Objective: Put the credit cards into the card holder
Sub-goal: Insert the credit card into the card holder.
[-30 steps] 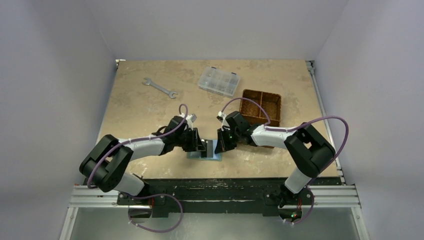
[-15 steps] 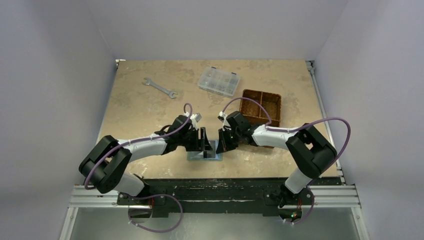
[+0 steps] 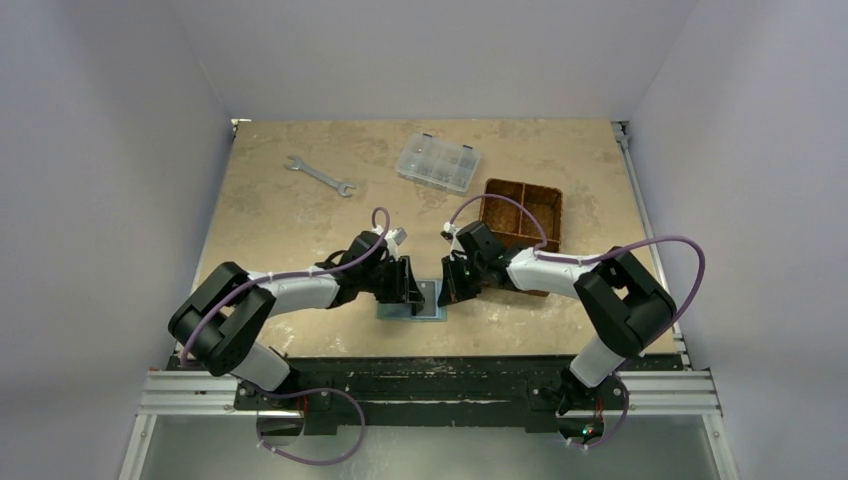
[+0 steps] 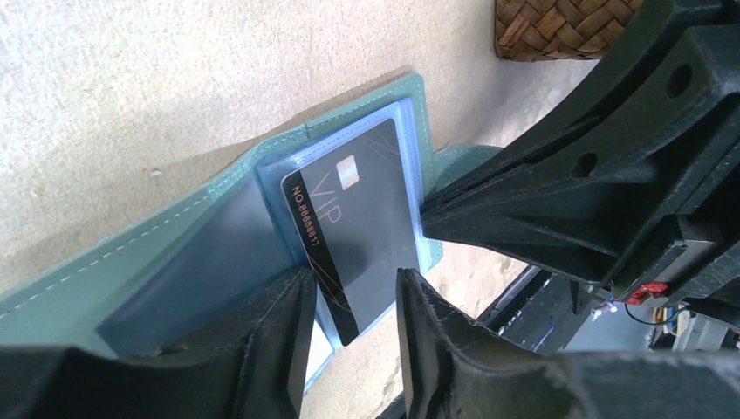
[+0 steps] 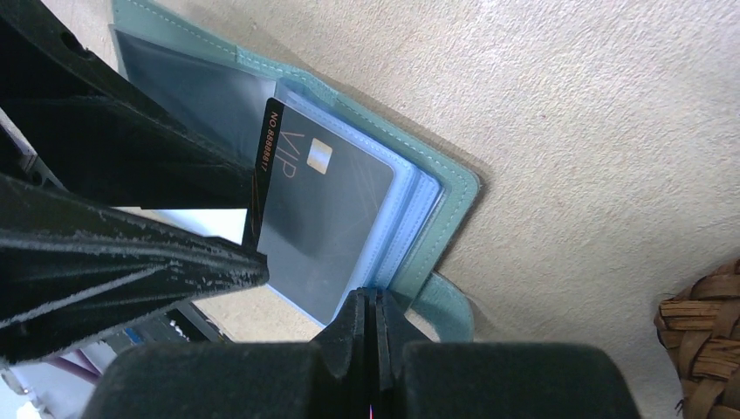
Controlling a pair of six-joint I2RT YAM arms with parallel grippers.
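The sage-green card holder lies open on the table between both grippers, its pale blue pockets facing up. A dark credit card marked VIP sits partly inside one pocket, its striped end sticking out. My left gripper straddles that free end with jaws apart; the card leans near one finger and a gap shows at the other. My right gripper is shut, its tips against the pocket edge of the card holder beside the strap. A whitish flat piece shows beneath the left fingers.
A brown woven divided basket stands just behind the right arm. A clear compartment box and a wrench lie farther back. The table's front edge and metal rail run close below the card holder.
The left arm has shifted a little to the right, closer over the card holder, and its jaws have spread off the card. The right gripper has stayed shut in place.
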